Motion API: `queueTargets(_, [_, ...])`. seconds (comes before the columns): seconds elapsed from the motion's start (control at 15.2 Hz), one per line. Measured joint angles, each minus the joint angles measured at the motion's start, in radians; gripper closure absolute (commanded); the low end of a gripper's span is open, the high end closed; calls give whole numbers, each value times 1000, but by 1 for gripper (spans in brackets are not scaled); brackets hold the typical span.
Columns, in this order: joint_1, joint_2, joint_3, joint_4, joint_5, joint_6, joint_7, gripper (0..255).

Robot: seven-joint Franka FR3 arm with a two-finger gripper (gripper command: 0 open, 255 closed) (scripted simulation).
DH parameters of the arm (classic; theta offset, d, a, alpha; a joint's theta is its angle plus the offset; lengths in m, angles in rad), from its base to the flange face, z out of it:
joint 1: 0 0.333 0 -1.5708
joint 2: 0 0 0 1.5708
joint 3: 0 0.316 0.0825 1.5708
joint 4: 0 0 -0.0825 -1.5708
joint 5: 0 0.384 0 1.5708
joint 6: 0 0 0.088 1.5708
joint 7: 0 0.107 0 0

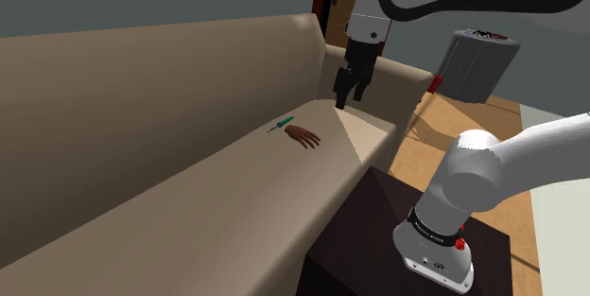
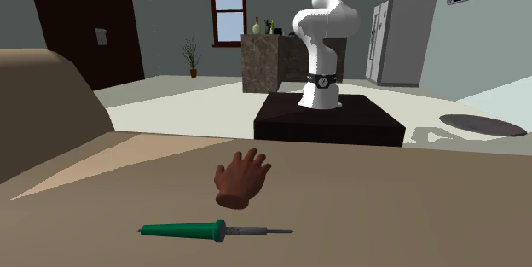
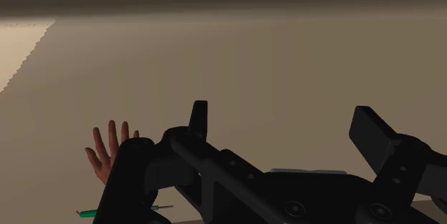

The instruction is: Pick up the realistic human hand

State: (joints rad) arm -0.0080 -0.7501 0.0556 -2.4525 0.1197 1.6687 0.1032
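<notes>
In the shoulder view the brown hand (image 1: 304,137) lies flat on the seat of a beige sofa (image 1: 142,181), with a green tool (image 1: 281,124) just beside it on the backrest side. The gripper (image 1: 344,100) hangs above the seat, off toward that view's right of the hand and clear of it. In the second exterior view the hand (image 2: 241,180) rests palm down with its fingers spread toward the stand (image 2: 328,120), and the green tool (image 2: 183,231) lies near its wrist end without touching it. It is likely a light, fairly stiff model with smooth skin, so the thin fingers would slip or twist. The thicker palm or wrist stub, squeezed across its width, looks the safer hold, and the soft cushion should give a little under the fingertips. In the wrist view the 2 black fingers (image 3: 199,119) stand wide apart with nothing between them, touching nothing. The hand (image 3: 107,151) lies off to the side of the gripper (image 3: 286,119), not between its fingers.
</notes>
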Motion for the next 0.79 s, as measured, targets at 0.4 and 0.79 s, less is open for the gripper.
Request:
queueTargets(0.4, [-22,74,-74,-33,-18,102,-95,0])
queueTargets(0.79, [-49,235,-191,-33,-26,254,-253,0])
